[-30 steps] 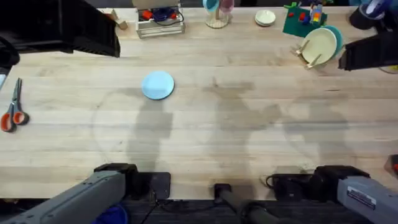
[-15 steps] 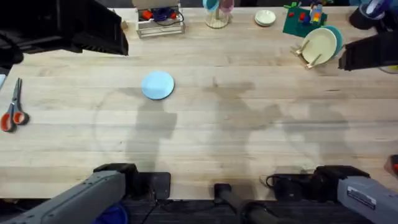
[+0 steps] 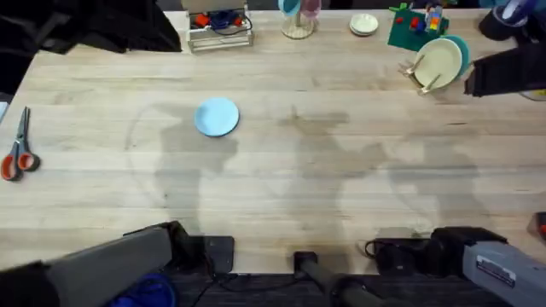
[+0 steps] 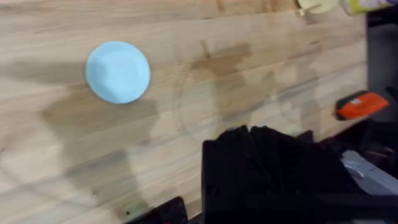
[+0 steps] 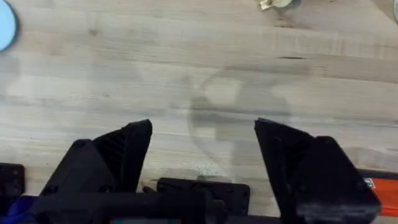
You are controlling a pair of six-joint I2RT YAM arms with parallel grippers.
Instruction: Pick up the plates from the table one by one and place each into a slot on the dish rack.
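A pale sky-blue plate (image 3: pixel 217 116) lies flat on the table (image 3: pixel 324 188), left of centre, with nothing touching it. The left wrist view looks down on this plate (image 4: pixel 118 71) from high up. My left gripper (image 4: pixel 273 168) is a black mass well above the wood. In the overhead view that arm is a dark blur (image 3: pixel 102 26) at the far left corner. The dish rack (image 3: pixel 424 77) stands at the far right with a cream plate (image 3: pixel 438 60) and a teal plate (image 3: pixel 461 44) in it. My right gripper (image 5: pixel 202 155) hangs open and empty high over the table's right part.
Orange-handled scissors (image 3: pixel 17 147) lie at the left edge. Along the far edge stand a wire basket (image 3: pixel 220 30), a cup (image 3: pixel 296 19), a small green-rimmed dish (image 3: pixel 363 24) and a green board with toys (image 3: pixel 415 27). The right arm's dark bulk (image 3: pixel 508 72) sits beside the rack.
The left arm's dark shape has drawn back toward the far left corner and shows smaller. The blue plate, the rack and the right arm have not moved.
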